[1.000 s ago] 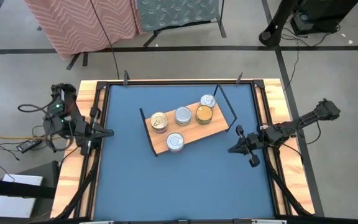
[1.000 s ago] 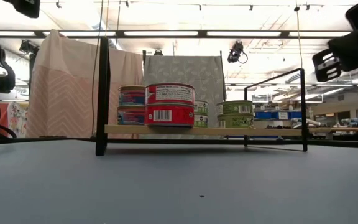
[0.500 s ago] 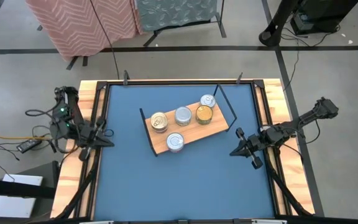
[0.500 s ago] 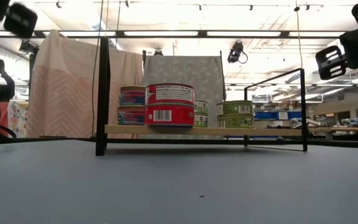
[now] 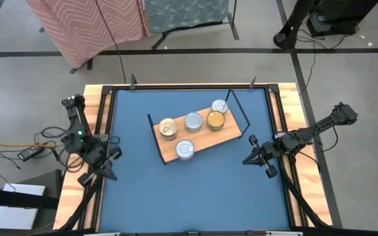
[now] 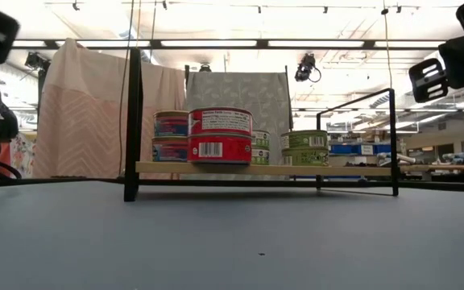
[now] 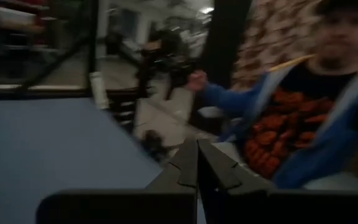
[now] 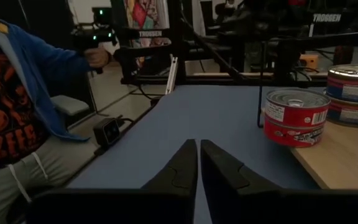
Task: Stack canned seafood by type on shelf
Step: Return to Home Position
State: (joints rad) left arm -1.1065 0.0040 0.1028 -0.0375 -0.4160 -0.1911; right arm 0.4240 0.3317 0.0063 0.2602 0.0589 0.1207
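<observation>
Though empty, both arms' fingers (image 7: 183,168) (image 8: 183,168) together.

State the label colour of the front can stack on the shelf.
The front can stack is red; clearest in the low view.

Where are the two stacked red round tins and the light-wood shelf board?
two stacked red round tins (image 6: 220,122): low view, upper tin's side label.
light-wood shelf board (image 6: 337,169): low view, front edge.

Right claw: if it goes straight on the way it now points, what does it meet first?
Nothing close, it seems. The right claw, shut, points across the blue table; the shelf and red cans lie off to one side. Farther on, likely the table's far rim, but depth is unclear.
</observation>
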